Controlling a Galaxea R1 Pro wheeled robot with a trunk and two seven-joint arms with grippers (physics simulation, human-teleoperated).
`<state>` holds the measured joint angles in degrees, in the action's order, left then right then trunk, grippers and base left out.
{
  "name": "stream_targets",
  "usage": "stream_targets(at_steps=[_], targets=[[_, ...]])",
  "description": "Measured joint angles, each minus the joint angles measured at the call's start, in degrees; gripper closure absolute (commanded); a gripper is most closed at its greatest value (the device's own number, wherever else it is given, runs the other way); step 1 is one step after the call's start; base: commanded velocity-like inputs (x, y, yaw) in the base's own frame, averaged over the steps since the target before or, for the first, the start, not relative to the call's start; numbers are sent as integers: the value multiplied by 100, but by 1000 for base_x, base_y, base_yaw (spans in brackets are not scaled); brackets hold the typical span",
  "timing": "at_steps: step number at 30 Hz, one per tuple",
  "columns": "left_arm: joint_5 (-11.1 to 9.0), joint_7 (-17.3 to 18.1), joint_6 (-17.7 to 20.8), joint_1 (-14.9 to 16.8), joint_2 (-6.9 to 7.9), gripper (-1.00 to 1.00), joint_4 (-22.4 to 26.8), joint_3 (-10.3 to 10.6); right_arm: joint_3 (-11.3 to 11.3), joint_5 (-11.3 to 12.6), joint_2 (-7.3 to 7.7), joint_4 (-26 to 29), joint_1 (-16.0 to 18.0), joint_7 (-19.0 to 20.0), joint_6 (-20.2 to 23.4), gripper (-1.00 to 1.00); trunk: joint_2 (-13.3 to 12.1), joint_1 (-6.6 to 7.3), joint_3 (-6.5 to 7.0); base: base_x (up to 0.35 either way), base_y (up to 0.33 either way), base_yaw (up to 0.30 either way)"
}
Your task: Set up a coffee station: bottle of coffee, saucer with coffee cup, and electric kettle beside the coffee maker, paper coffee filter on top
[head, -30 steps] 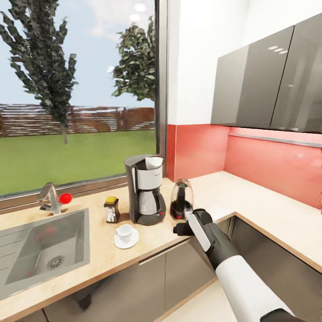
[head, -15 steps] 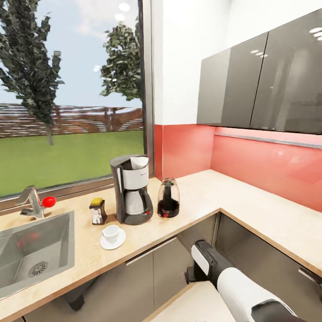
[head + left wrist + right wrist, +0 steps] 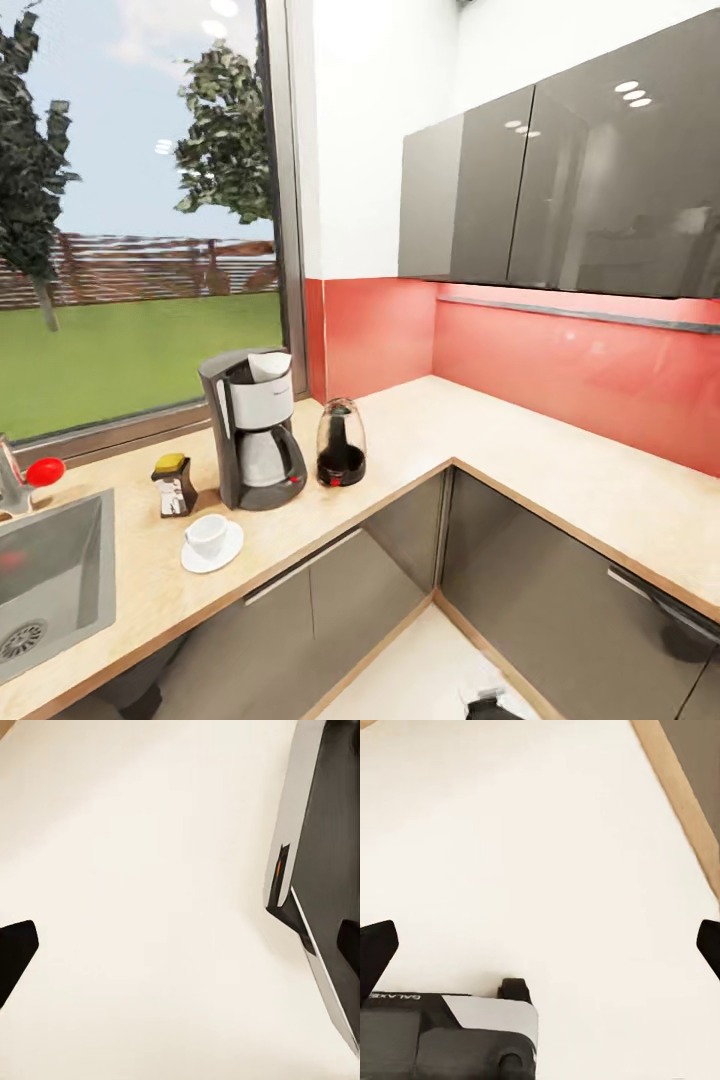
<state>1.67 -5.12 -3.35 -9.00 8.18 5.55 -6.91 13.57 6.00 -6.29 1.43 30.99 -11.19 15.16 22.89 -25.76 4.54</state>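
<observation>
Seemingly we are done: the coffee maker [image 3: 252, 428] stands on the countertop [image 3: 430, 430] with the paper coffee filter [image 3: 270, 365] on top, the bottle of coffee [image 3: 174, 484] to its left, the electric kettle [image 3: 341, 443] to its right, and the coffee cup [image 3: 207, 535] on the saucer [image 3: 212, 548] nearer us. Both claws hang spread and empty over pale floor — the right arm has dropped away from the kettle, and our view has swung right.
</observation>
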Motion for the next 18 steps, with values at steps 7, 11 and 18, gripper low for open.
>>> stream_targets(at_steps=[7,11,18], targets=[[0,44,-448,0,0,-100,31,-12,2,-354,179,-13,-963,1213,-204,-100,0,0,-1,0,0,-263],[0,49,-521,0,-4,-100,33,-19,-15,-355,199,-12,-1376,1350,-242,-100,0,0,0,0,0,-264],[-26,49,-656,0,-7,-100,34,-27,-48,-208,181,-9,-1773,1400,-250,-100,0,0,0,0,0,-249]])
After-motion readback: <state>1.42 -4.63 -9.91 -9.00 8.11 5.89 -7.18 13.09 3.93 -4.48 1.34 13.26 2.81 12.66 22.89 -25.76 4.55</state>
